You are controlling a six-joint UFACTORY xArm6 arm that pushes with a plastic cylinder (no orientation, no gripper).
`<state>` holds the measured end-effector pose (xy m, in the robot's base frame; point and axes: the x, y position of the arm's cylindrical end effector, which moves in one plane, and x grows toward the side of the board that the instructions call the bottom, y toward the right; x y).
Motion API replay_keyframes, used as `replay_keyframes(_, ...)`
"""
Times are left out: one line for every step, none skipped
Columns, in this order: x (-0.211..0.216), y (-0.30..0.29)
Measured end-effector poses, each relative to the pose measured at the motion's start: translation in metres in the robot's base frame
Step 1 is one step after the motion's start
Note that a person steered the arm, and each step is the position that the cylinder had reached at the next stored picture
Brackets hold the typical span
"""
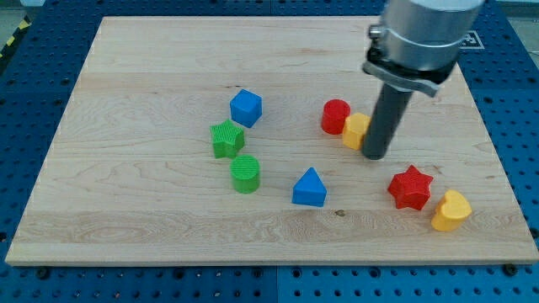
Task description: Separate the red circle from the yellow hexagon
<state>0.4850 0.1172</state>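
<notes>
The red circle [334, 116] stands right of the board's middle. The yellow hexagon [354, 131] touches it on its lower right side. My tip [375, 156] is on the board just right of the yellow hexagon, against it or nearly so; the rod hides the hexagon's right edge. The rod rises from there to the arm's grey body at the view's top right.
A blue cube [246, 108], a green star [226, 139] and a green cylinder [246, 173] cluster left of centre. A blue triangle [309, 188] lies below the middle. A red star [410, 187] and a yellow heart [450, 210] sit at the lower right. The wooden board [126, 210] has blue pegboard around it.
</notes>
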Motion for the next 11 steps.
replay_keyframes(0.0, -0.036)
replay_keyframes(0.0, -0.041)
replay_keyframes(0.0, -0.049)
replay_keyframes(-0.013, -0.053)
replay_keyframes(-0.037, -0.055)
replay_keyframes(-0.037, -0.05)
replay_keyframes(-0.037, -0.027)
replay_keyframes(-0.037, -0.022)
replay_keyframes(-0.037, -0.022)
replay_keyframes(-0.052, -0.022)
replay_keyframes(-0.057, -0.022)
